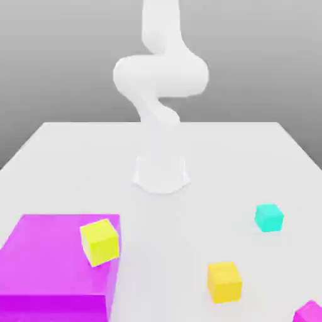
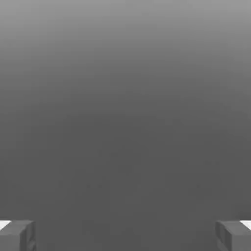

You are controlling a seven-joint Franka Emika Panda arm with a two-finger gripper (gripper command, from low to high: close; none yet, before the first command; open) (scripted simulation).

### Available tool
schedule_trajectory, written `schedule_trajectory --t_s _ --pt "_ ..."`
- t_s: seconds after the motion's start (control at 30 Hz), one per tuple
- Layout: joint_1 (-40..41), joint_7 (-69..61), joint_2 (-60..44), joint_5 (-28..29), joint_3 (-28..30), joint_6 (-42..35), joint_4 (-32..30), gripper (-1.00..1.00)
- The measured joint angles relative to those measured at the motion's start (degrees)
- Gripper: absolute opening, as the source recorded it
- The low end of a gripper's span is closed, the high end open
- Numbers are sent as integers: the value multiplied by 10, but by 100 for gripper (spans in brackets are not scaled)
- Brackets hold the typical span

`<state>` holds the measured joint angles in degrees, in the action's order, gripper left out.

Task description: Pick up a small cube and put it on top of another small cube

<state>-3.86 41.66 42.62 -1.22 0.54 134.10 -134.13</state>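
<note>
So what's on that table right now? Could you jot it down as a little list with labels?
table: white, with the arm rising at its far side
teal cube: smallest, alone on the table, exterior view's right
yellow cubes: one tilted on the big magenta block; one on the table nearer the middle
magenta block: large, exterior view's left front
magenta piece: a corner at the right front edge
gripper: open, fingers wide apart, holding nothing
stacking: not yet begun
</note>
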Motion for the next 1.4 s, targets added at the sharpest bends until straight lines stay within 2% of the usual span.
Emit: schedule_trajectory --t_s 0.37,0.83,0.97,1.07,1.27,1.37,1.4 --pt "-162 -184 -145 -52 -2 100 -103 0" --pt "-329 -385 -323 -77 -61 227 -233 0" --pt "-358 -421 -372 -54 -89 265 -271 0" --pt "-384 -429 -408 -10 -106 294 -299 0" --pt "-413 -380 -512 80 -60 377 -290 0" --pt "-443 -365 -568 96 -27 422 -280 0" --pt "-448 -364 -578 98 -21 431 -279 -100"
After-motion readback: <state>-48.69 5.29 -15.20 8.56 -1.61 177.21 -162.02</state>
